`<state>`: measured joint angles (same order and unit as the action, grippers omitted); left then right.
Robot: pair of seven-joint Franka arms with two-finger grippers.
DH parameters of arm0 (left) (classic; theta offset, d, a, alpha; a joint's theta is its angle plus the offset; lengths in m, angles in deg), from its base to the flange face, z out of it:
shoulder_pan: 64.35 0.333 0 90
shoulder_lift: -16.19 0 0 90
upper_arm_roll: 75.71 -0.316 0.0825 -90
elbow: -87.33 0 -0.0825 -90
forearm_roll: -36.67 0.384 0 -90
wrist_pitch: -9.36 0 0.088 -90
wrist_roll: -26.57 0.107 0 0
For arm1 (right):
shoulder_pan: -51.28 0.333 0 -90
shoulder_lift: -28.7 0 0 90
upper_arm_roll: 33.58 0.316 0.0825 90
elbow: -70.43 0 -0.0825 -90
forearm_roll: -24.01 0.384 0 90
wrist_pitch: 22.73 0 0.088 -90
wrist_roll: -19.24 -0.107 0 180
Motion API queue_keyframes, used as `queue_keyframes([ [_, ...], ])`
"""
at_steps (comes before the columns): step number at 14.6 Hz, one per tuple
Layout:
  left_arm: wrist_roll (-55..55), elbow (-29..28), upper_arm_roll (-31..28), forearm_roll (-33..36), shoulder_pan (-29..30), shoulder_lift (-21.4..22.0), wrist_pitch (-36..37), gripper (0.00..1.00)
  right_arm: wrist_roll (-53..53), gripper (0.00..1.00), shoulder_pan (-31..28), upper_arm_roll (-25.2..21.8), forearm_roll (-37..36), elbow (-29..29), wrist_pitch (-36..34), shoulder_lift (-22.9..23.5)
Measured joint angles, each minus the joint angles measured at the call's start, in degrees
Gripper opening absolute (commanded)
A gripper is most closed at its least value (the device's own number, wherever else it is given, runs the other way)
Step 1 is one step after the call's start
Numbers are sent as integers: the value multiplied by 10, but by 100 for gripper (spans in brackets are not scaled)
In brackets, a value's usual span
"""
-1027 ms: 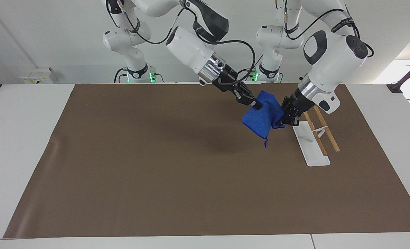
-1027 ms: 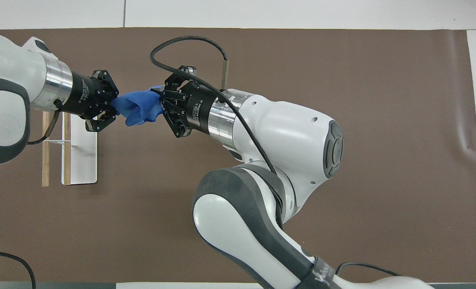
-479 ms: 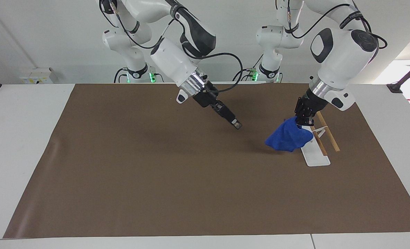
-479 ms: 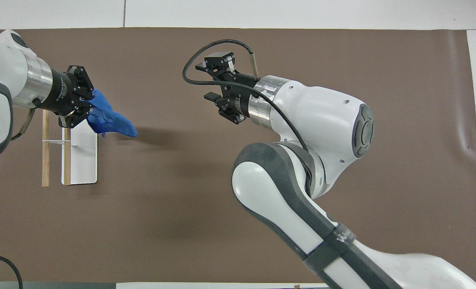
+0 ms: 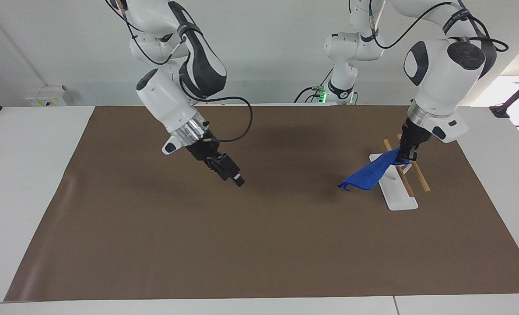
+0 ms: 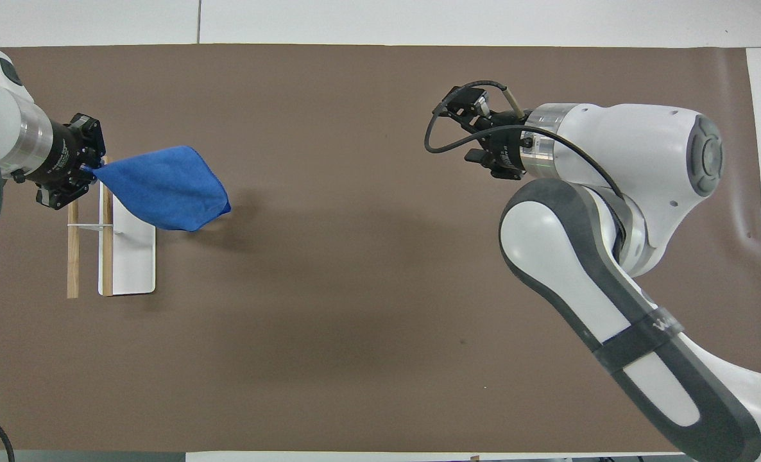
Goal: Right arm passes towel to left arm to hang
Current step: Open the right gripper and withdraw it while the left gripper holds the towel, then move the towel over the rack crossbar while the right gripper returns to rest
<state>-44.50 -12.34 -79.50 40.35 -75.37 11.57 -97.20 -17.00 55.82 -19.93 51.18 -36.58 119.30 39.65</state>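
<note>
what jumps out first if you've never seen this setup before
The bright blue towel stands out: it hangs from the shut left pincer over the small white rack with wooden rails at the left arm's end of the brown mat. Next comes the right arm's bulky white body, its empty open pincer hanging over the bare middle of the mat.

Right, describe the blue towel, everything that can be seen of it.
The towel is bright blue soft cloth, spread into a roughly diamond-shaped sheet with a darker edge. One corner is pinched in the left end effector, shut on it, over the wooden rails of the white-based rack. From there the cloth slopes down toward the right arm's end of the table, over the rack's base and the brown mat. A small loop curls at its low corner. It does not touch the mat; whether it touches the rack cannot be told.
</note>
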Motion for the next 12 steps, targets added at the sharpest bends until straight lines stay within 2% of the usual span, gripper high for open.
queue_keyframes([
  [2,3,-6,0,12,1,2,-3,0,33,100,-25,0,-117,4,-74,-7],
  [5,3,-23,-1,28,23,7,-47,0,55,100,-35,0,-216,32,-168,-13],
  [9,3,-36,-2,29,72,10,-107,0,107,100,-55,0,-266,56,-266,-37],
  [12,2,-41,-3,29,108,11,-113,0,172,100,-85,-1,-287,66,-341,-73],
])
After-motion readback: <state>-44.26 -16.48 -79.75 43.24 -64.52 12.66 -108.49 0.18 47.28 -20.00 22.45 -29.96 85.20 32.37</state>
